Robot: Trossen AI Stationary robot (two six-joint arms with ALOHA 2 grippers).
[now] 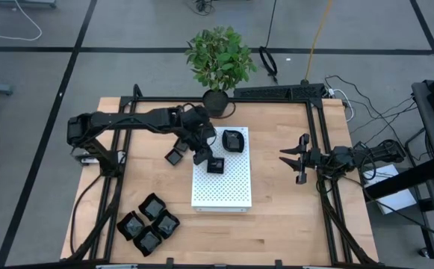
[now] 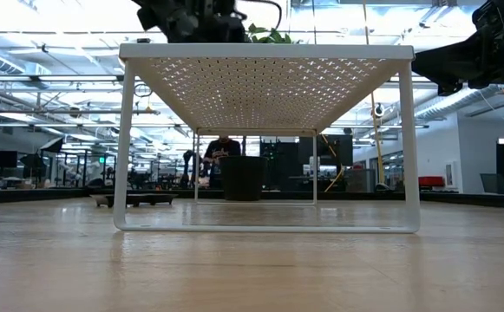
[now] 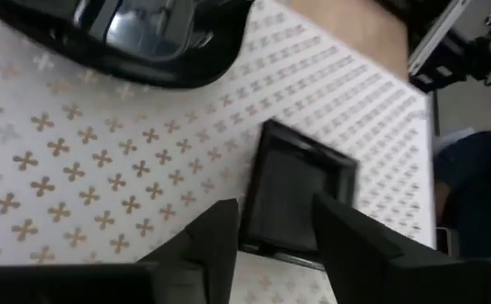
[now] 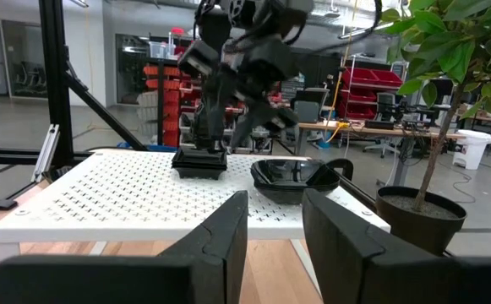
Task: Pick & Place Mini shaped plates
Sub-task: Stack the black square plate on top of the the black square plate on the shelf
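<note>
Small square plate: I see the small square plate flat on the white perforated board, near its far-left part; glossy black, raised rim, shallow well.
Left hand: my left hand sits right over that plate, fingers apart on either side of it, one edge of the plate between them; I can't tell if they touch it.
Rounded plate: a larger rounded plate lies on the same board just beyond, shiny black, apart from the square one.
Board: white metal, a grid of small cross-shaped holes, standing on thin white legs above the table.
Other plates: two more small black plates on the wood left of the board; a cluster of four plates near the table's front-left.
Right hand: my right hand hovers over the table right of the board, fingers apart, holding nothing.
Table: pale wood, butcher-block grain, dark frame around it.
Plant pot: black plant pot with a leafy green plant at the far edge.
</note>
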